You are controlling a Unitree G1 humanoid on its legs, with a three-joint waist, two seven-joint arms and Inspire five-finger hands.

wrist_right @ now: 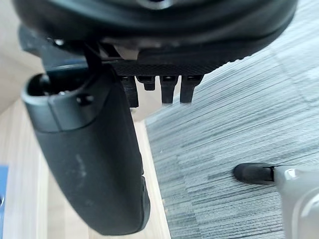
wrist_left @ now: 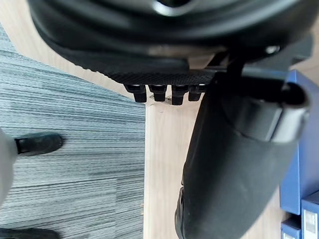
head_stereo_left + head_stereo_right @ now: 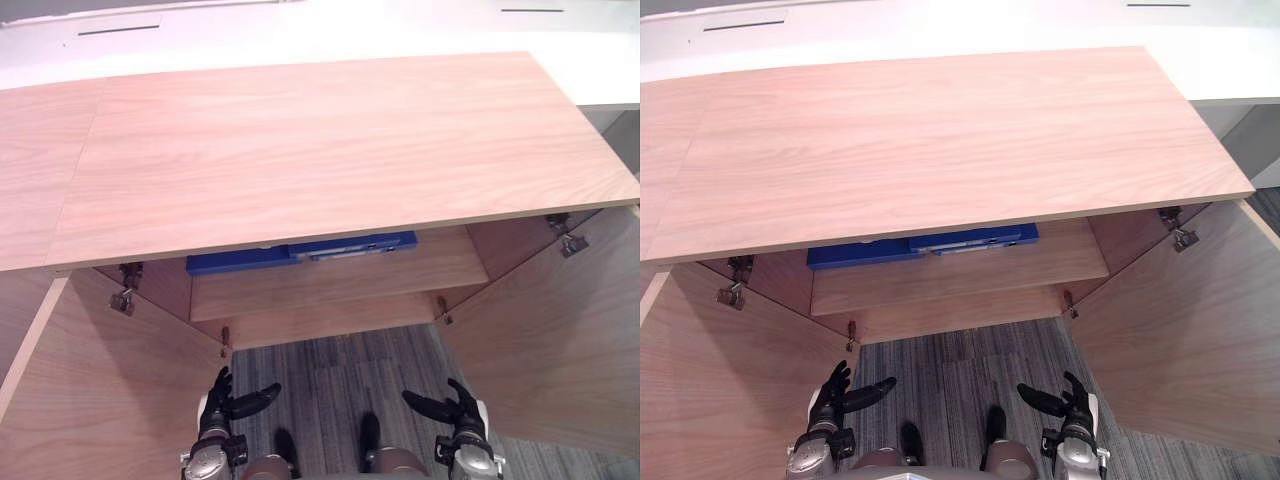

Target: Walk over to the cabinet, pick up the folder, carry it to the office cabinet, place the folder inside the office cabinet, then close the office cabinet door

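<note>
A blue folder [image 3: 300, 252] lies flat on the upper shelf inside the wooden office cabinet [image 3: 330, 160], partly hidden under the cabinet's top; its blue edge [image 2: 299, 164] also appears in the left wrist view. Both cabinet doors stand open: the left door [image 3: 100, 390] and the right door [image 3: 550, 330]. My left hand [image 3: 225, 400] hangs low in front of the cabinet, fingers straight, thumb pointing inward, holding nothing. My right hand [image 3: 455, 405] mirrors it on the other side, open and empty.
Grey striped carpet [image 3: 340, 375] covers the floor between the open doors. A lower wooden shelf [image 3: 330, 318] sits beneath the folder's shelf. A white surface [image 3: 300, 35] runs behind the cabinet top.
</note>
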